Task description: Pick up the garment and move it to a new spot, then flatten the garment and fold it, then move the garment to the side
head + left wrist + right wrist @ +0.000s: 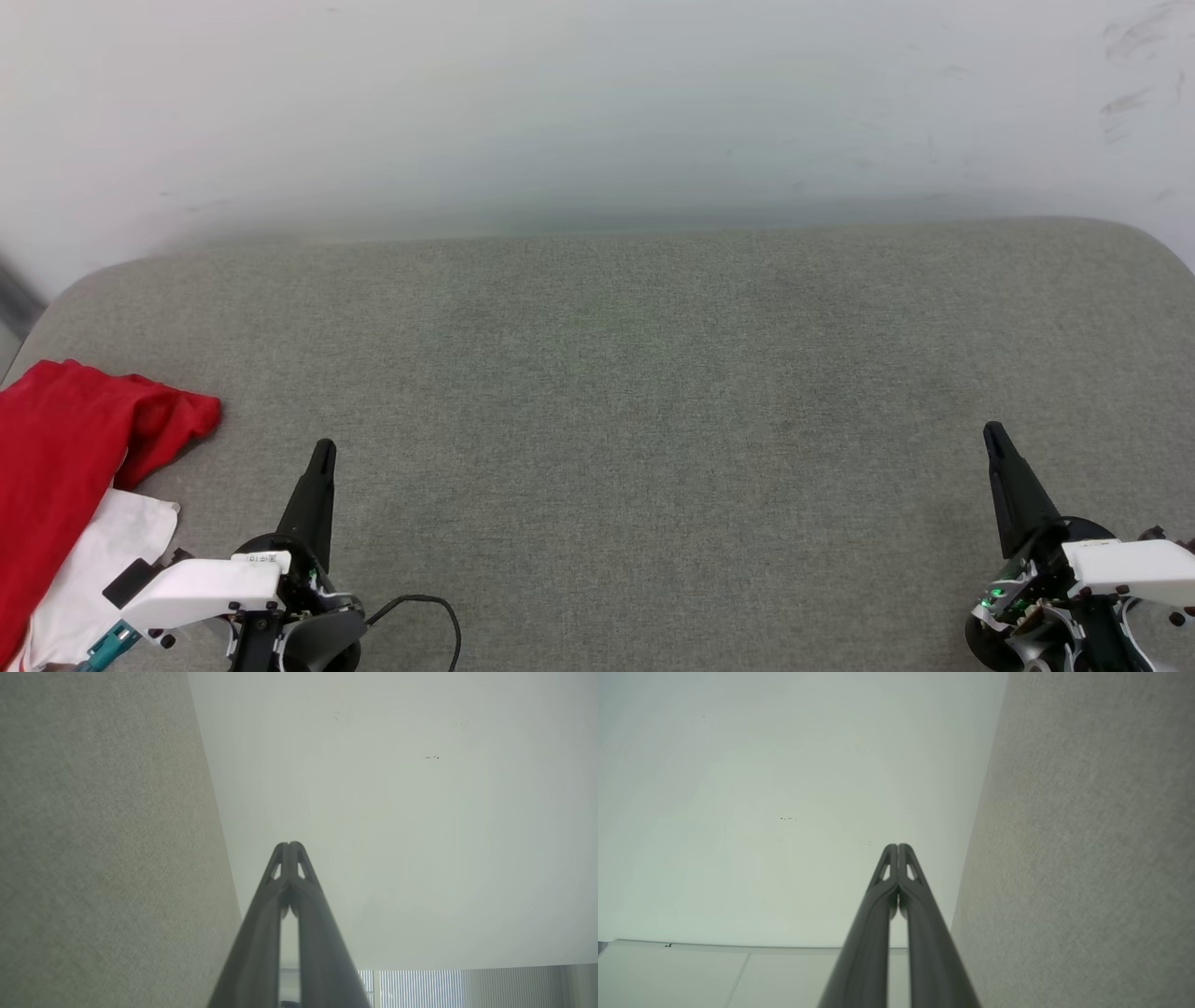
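Observation:
The garment (65, 467), red with a white sleeve showing, lies crumpled at the far left edge of the grey cushioned surface (635, 373). My left gripper (322, 450) hovers just right of it, shut and holding nothing, its tips pointing toward the wall. At the lower right, my right gripper (992, 434) is also shut and empty, far from the garment. In the left wrist view the left gripper (289, 845) has its tips pressed together. In the right wrist view the right gripper (897, 847) is likewise closed tip to tip.
A pale wall (597, 103) rises behind the grey surface. A dark cable (429, 607) loops beside my left wrist. The surface's rounded corners show at far left and far right. Window blinds (420, 989) appear low in the left wrist view.

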